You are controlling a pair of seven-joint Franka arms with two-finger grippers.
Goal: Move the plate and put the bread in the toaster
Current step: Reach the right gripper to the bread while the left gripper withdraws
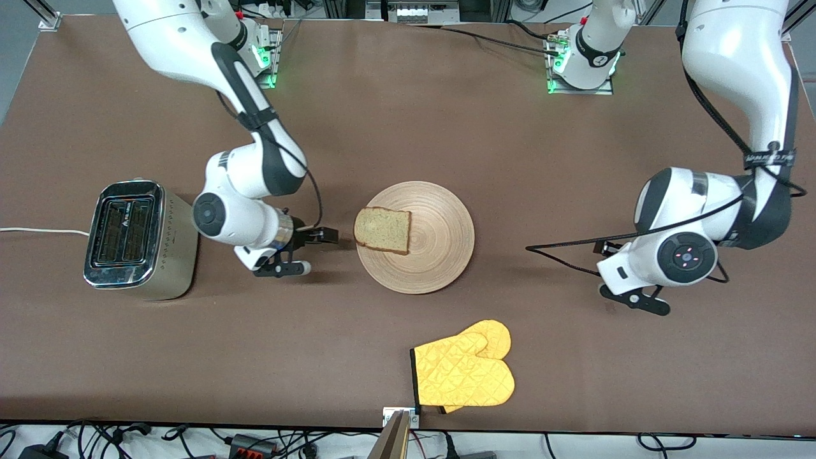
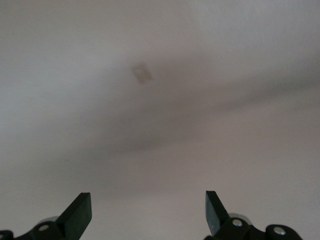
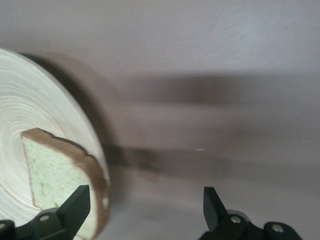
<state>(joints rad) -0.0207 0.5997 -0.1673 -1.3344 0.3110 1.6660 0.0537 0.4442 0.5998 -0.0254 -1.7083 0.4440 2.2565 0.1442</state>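
- Big round light wooden plate w/ concentric rings sits mid-table; squarish pale greenish-tan bread slice w/ dark brown crust lies on it, at the rim toward the right arm's end, overhanging a little.
- Boxy two-slot toaster, chrome top, beige-silver sides, stands toward the right arm's end; white cord runs off to the table edge.
- Right gripper low between toaster and plate, fingers spread, nothing held; in right wrist view one fingertip overlaps the bread edge, contact unclear.
- Left gripper moves over bare brown table toward the left arm's end, well apart from plate; fingers spread, empty.
- Yellow quilted oven mitt lies nearer the front camera than the plate.
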